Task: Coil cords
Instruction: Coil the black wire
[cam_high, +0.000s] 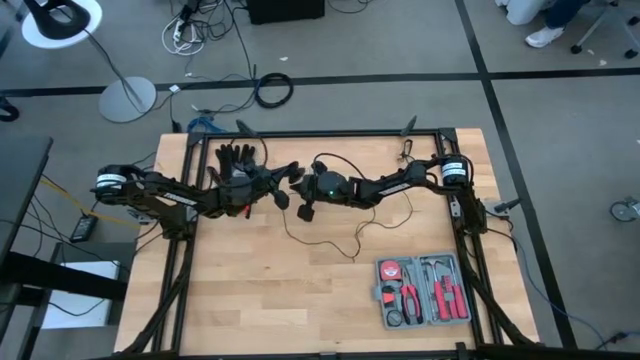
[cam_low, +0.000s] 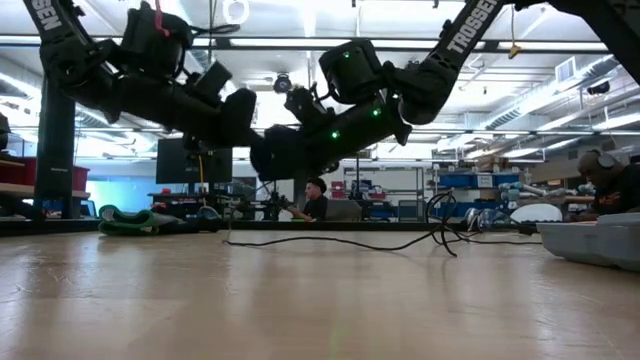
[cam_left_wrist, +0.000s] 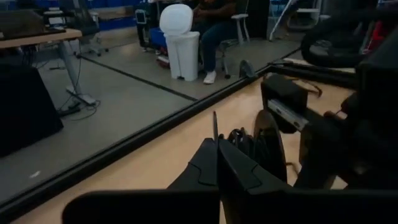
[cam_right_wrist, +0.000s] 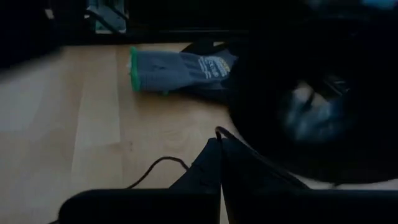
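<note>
High view first: we see two dark arms meeting over the back middle of the wooden worktop. The left end effector and the right end effector sit almost touching, both with fingers pressed together; whether either pinches the wire we cannot tell from here. One thin black cord trails from under the right arm toward the front of the worktop, its run going roughly side to side with a loose bend, and a further loop shows near the back edge by the right arm. One black glove lies by the back rail, fingers toward the back. One grey tool case sits at the front right; the front left of the worktop is bare wood.

Low view: the cord lies flat across the worktop, running side to side, then rising into a small tangle at the right. Both arms hang above it.

Left wrist view: the left fingers are closed, a thin dark strand standing up at their tips.

Right wrist view: the right fingers are closed, the wire curving on the wood beside them, the glove beyond.
</note>
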